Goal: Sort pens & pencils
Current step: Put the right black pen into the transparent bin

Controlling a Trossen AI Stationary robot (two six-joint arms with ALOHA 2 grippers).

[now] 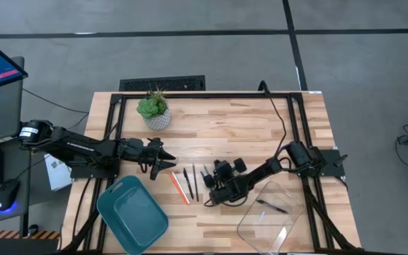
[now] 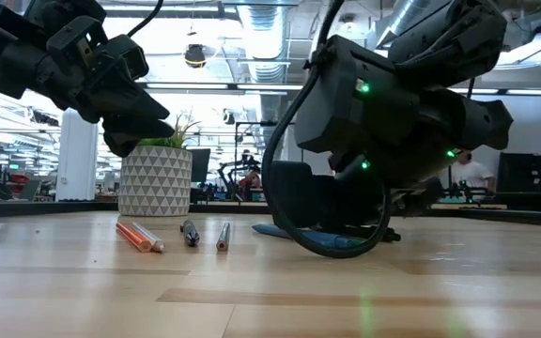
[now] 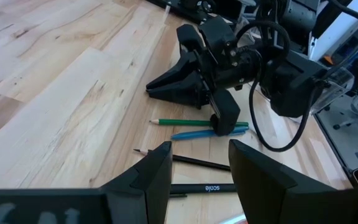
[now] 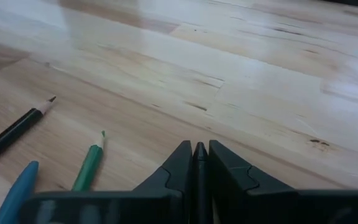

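Observation:
Several slim sticks lie flat side by side on the wooden table (image 1: 261, 120): an orange-red pencil (image 1: 179, 188), a black pen (image 3: 207, 187), a black pencil (image 4: 14, 132), a teal pen (image 3: 194, 134) and a green pencil (image 3: 191, 122). My right gripper (image 4: 199, 148) is low over the table just beyond the green pencil, shut on a thin black pen (image 4: 199, 163). My left gripper (image 3: 197, 149) hangs open above the table, left of the row (image 1: 166, 162). Another black pen (image 1: 271, 206) lies in the clear container (image 1: 289, 230). My right gripper pinches the thin black pen between its two fingers; only the pen's pointed end (image 4: 199, 145) shows at the fingertips. The fingers slant down at the table and run along the pen. They hide the rest, and I cannot tell whether the pen is clear of the table.
A teal bin (image 1: 105, 207) sits at the near left, the clear container at the near right. A potted plant (image 1: 154, 110) stands at the far left. Bare wood lies beyond the right gripper toward the far edge.

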